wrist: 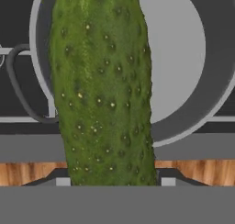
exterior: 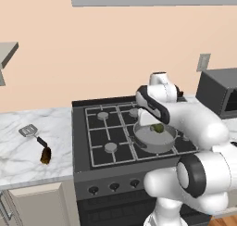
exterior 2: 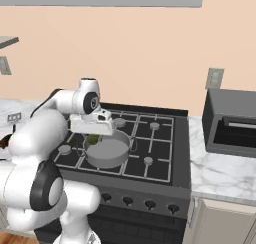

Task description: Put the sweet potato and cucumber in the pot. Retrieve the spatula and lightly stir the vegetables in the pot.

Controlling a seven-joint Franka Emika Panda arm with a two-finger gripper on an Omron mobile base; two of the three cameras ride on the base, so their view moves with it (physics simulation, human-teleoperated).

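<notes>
Observe the pot (exterior: 155, 138) on the stove (exterior: 99, 128), over the front middle burner; its grey floor is bare in the hand view. The cucumber (wrist: 103, 85) hangs above the pot (not resting inside), gripped between the jaws, which close on its lower end. On the marble tabletop (exterior: 28, 151) left of the stove, you find the spatula (exterior: 33, 134) with the sweet potato (exterior: 45, 155) touching its handle end. A microwave (exterior 2: 231, 122) stands on the tabletop right of the stove, well apart from the pot.
</notes>
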